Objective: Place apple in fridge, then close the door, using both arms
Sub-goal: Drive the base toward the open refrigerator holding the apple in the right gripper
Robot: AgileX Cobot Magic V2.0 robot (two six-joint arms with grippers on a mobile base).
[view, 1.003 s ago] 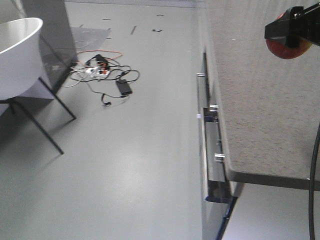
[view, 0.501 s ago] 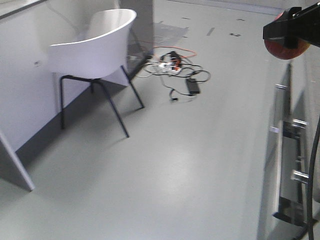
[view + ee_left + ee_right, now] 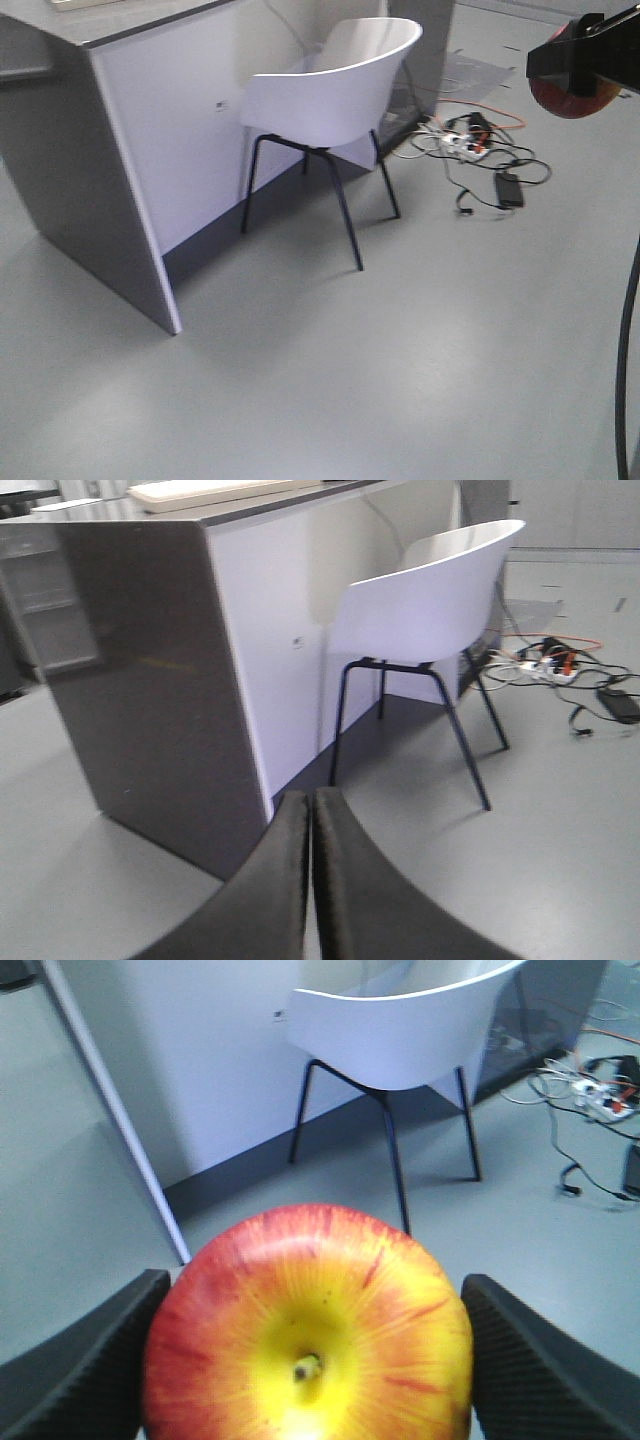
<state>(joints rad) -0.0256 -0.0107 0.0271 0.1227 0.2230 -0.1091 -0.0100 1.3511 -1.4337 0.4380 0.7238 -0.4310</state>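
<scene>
Right wrist-mounted view is filled by the apple (image 3: 307, 1310), red with a yellow middle and its dimple toward the lens. It is clamped on its left and right sides between the two black fingers (image 3: 80, 1370) of the right gripper (image 3: 310, 1360). From the front-facing camera the fruit hangs in the upper right corner above the grey floor (image 3: 330, 380), well apart from the white chair (image 3: 330, 85), the grey-sided counter (image 3: 90, 180) and the tangle of cables (image 3: 480, 150). On the other arm, the left gripper (image 3: 311, 870) has its jaws pressed together on nothing, pointing toward the counter's dark end panel and the chair beside it.
</scene>
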